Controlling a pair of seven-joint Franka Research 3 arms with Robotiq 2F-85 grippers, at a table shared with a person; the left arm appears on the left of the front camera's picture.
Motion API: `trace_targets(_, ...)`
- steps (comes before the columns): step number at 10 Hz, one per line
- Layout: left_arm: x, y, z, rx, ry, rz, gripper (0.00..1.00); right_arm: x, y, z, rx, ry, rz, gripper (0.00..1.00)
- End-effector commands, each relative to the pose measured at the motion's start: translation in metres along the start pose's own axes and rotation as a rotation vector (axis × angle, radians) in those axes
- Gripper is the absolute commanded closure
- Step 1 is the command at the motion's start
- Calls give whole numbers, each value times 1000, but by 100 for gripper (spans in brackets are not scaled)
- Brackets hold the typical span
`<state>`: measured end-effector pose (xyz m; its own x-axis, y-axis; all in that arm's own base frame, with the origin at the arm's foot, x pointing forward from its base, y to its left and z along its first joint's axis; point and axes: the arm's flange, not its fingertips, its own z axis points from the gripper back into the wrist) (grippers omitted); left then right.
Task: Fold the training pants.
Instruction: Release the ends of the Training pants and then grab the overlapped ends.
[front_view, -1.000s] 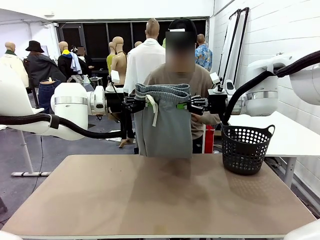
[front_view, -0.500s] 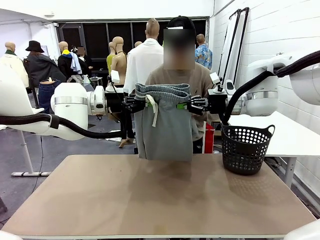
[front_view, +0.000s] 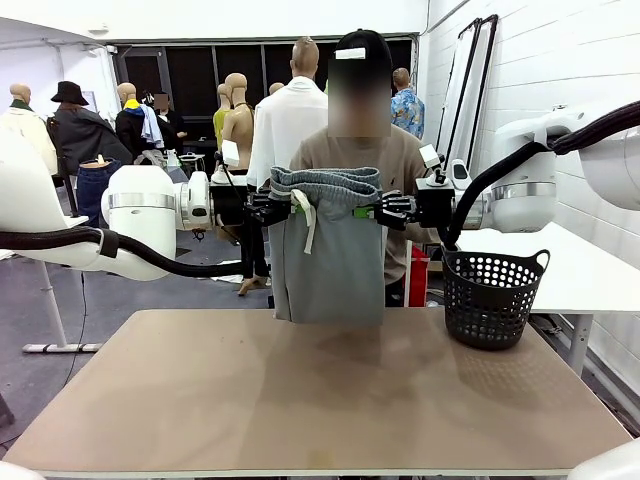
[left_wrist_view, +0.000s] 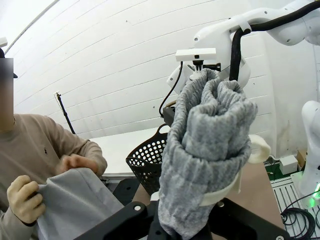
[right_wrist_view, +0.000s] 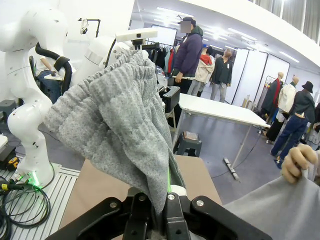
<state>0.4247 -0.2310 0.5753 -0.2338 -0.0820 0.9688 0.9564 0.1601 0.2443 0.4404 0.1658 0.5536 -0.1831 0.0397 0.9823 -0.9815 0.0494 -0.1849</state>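
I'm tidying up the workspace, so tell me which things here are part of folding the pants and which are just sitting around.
Part of the job: training pants, left gripper and right gripper clamping the waistband, person's hand gripping the grey fabric, table.
Lying about: black basket.

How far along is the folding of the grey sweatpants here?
Done: the left pincer and right pincer each clamp the gathered waistband of the light grey jersey training pants, holding them up, hanging by the far edge of the tan table. In hand: the person's hand grips the lower grey fabric. Left: no fold lies on the table yet.
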Motion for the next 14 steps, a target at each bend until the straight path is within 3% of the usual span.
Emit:
trace_targets(1, 4, -2, 0, -1, -3, -9, 100, 0, 1, -1, 2, -4, -1, 100)
trace_targets(14, 4, -2, 0, -1, -3, -9, 100, 0, 1, -1, 2, -4, -1, 100)
